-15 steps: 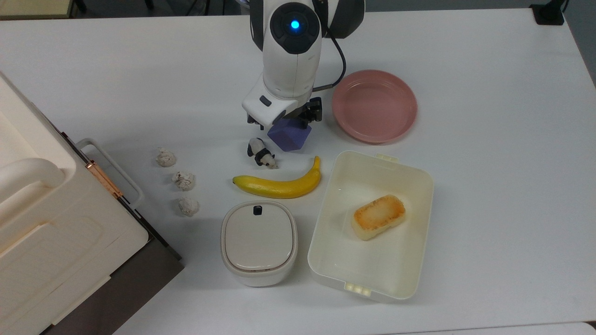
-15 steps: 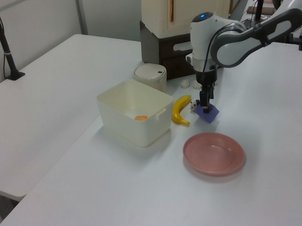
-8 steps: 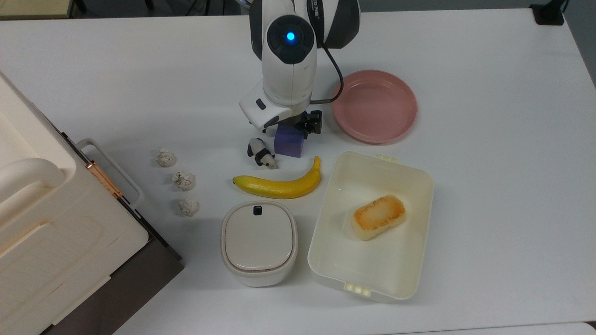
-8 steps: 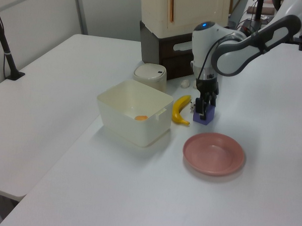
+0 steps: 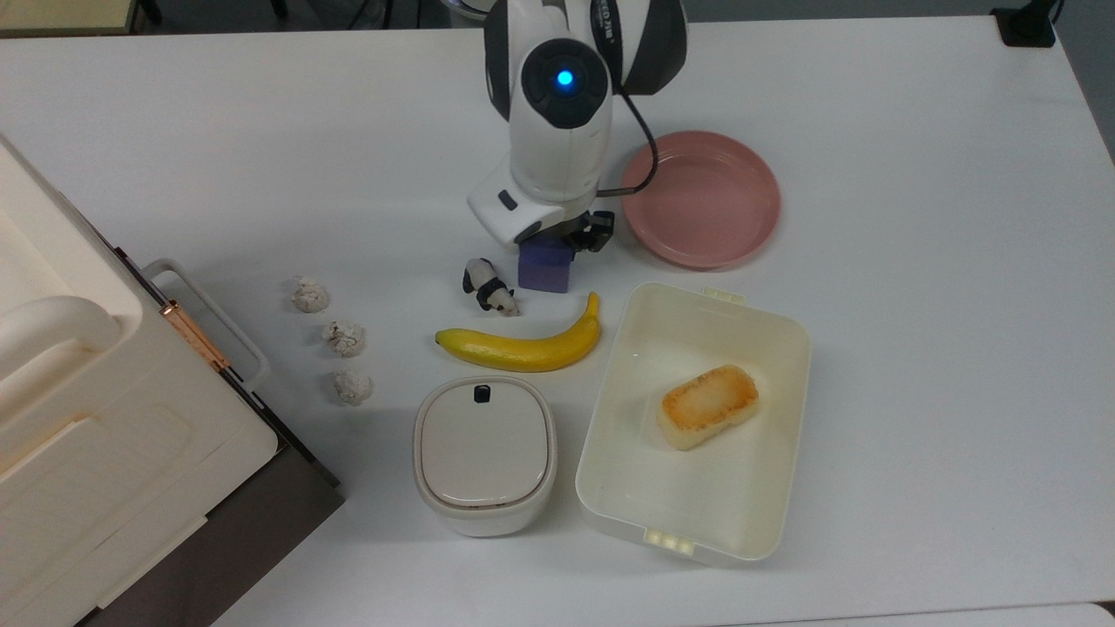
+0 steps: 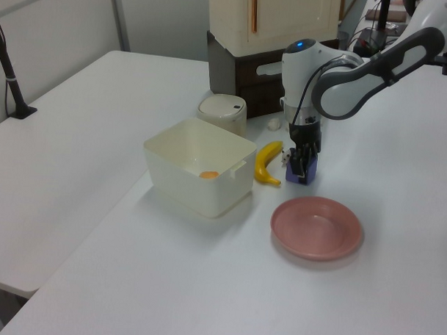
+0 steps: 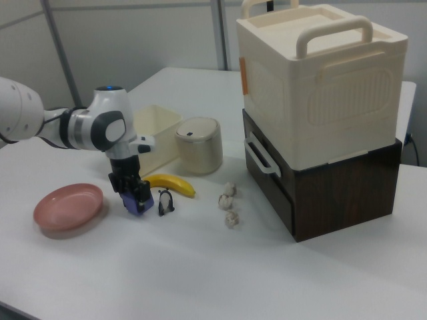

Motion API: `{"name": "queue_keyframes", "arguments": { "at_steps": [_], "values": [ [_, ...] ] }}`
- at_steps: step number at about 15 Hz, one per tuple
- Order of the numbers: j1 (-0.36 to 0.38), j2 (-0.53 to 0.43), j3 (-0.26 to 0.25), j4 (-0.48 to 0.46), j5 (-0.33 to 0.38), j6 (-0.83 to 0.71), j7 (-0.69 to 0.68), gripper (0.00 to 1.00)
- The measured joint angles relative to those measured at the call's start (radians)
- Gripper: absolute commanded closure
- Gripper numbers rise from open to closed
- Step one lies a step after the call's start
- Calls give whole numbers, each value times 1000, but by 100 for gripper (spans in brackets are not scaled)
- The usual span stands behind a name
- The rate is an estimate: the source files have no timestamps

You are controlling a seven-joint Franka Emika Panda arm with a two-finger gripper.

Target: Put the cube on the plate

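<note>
The purple-blue cube (image 5: pixel 544 268) stands square on the white table, left of the pink plate (image 5: pixel 701 198) in the top view. My gripper (image 5: pixel 552 252) comes straight down on the cube, and its dark fingers (image 7: pixel 124 186) press against two opposite sides, shut on it. In the right view the cube (image 7: pixel 137 203) sits between the fingers, at or barely above the table. The plate (image 6: pixel 317 228) holds nothing and lies a short way from the cube (image 6: pixel 297 172). The arm's white wrist hides the cube's top in the top view.
A small panda figure (image 5: pixel 489 286) stands just left of the cube in the top view, with a banana (image 5: pixel 523 348) below it. A cream tub (image 5: pixel 610 392) holds a toasted block (image 5: pixel 707 405). A lidded pot (image 5: pixel 484 453), three crumpled lumps (image 5: pixel 344 338) and a big cream box (image 5: pixel 87 418) lie further left.
The cube was tilted one second ago and now stands square between the fingers. The wrist has shifted slightly toward the plate in the top view.
</note>
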Motion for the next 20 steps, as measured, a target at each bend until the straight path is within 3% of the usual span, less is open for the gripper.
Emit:
{"name": "queue_keyframes", "arguments": {
  "at_steps": [3, 7, 8, 9, 10, 15, 20],
  "values": [
    [27, -33, 26, 21, 0, -71, 0, 100],
    [36, -78, 129, 60, 4, -195, 14, 99],
    [42, -81, 159, 62, 4, -201, 44, 84],
    [62, -80, 190, 62, 4, -202, 93, 37],
    [91, -76, 200, 61, 4, -202, 128, 0],
    [130, -63, 200, 66, -1, -202, 219, 0],
    [89, -107, 196, 118, -10, -283, 215, 0]
  ]
}}
